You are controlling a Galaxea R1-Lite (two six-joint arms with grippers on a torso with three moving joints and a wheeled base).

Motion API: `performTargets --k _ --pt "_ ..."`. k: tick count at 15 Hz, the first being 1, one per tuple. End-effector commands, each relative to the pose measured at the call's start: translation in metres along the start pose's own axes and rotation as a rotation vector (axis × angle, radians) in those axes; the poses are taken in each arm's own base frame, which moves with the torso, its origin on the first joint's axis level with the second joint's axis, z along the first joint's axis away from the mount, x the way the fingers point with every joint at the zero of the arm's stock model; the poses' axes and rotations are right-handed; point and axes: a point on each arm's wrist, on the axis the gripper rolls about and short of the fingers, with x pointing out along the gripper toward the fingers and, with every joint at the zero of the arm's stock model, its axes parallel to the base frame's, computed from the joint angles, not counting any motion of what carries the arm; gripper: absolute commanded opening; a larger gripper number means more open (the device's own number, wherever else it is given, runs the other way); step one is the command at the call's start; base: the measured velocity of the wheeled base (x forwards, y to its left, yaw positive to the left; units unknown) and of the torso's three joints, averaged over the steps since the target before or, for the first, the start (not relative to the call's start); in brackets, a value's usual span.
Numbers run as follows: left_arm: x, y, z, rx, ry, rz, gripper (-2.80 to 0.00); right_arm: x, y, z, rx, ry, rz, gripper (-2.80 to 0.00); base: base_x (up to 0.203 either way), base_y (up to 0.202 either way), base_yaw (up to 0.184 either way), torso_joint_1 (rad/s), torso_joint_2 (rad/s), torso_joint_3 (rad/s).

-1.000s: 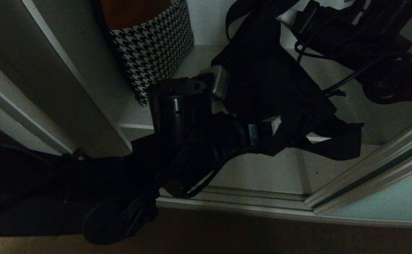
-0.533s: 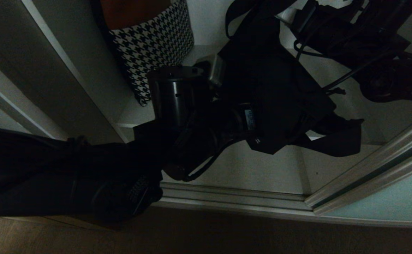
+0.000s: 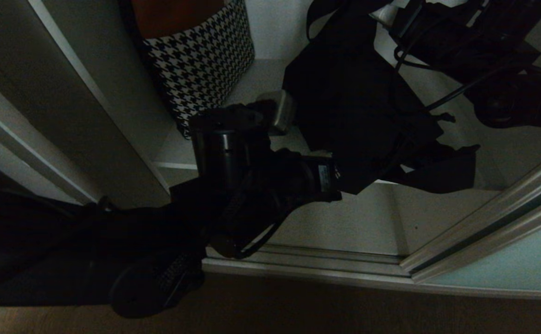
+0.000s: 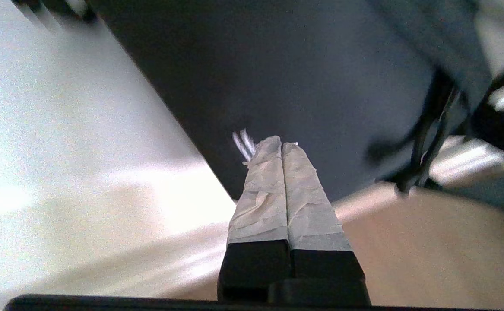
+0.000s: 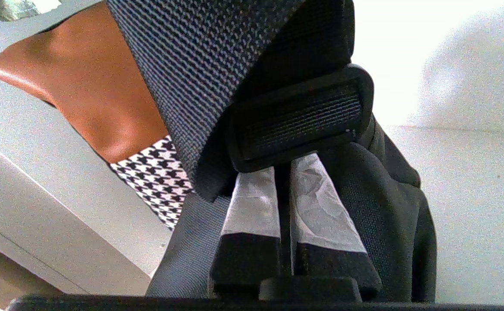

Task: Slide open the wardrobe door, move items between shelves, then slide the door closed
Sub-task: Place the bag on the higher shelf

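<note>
Left claw just snapped shut on nothing, at 6 o'clock from the black bundle. Right claw is clamped on its strap, dangling it above the lower shelf. Looks mid-transfer.

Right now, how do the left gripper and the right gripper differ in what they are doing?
The right gripper is shut on the black bundle, pinching its webbing strap beside a plastic buckle; the left gripper is shut on nothing, its tip against the bundle's fabric. The right gripper sits high in the wardrobe, the left gripper lower, near the shelf. Both have taped fingers.
</note>
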Motion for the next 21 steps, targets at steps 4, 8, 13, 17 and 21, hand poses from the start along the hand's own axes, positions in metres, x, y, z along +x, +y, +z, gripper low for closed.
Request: performTargets --k 4,8,13,17,21 --pt "-0.013 -0.017 0.032 0.045 -0.129 0.12 -2.8 -0.011 -0.011 0.018 -0.032 -0.023 -0.033 -2.8 0.0 0.0 0.0 0.0 0.0 0.0" --pt "-0.032 -0.038 0.029 0.105 -0.126 0.094 -2.8 -0.017 -0.019 0.024 -0.048 -0.037 -0.057 -2.8 0.0 0.0 0.0 0.0 0.0 0.0" --pt "-0.051 -0.041 0.027 0.196 -0.116 0.125 -2.8 -0.019 -0.013 0.032 -0.055 -0.049 -0.048 -2.8 0.0 0.0 0.0 0.0 0.0 0.0" --pt "-0.056 -0.046 0.03 0.2 -0.131 0.109 -2.8 -0.018 -0.013 0.031 -0.053 -0.05 -0.049 -2.8 0.0 0.0 0.0 0.0 0.0 0.0" --pt "-0.057 -0.046 0.027 0.209 -0.127 0.102 -2.8 -0.018 -0.012 0.032 -0.054 -0.053 -0.048 -2.8 0.169 0.0 0.003 0.001 0.0 0.005"
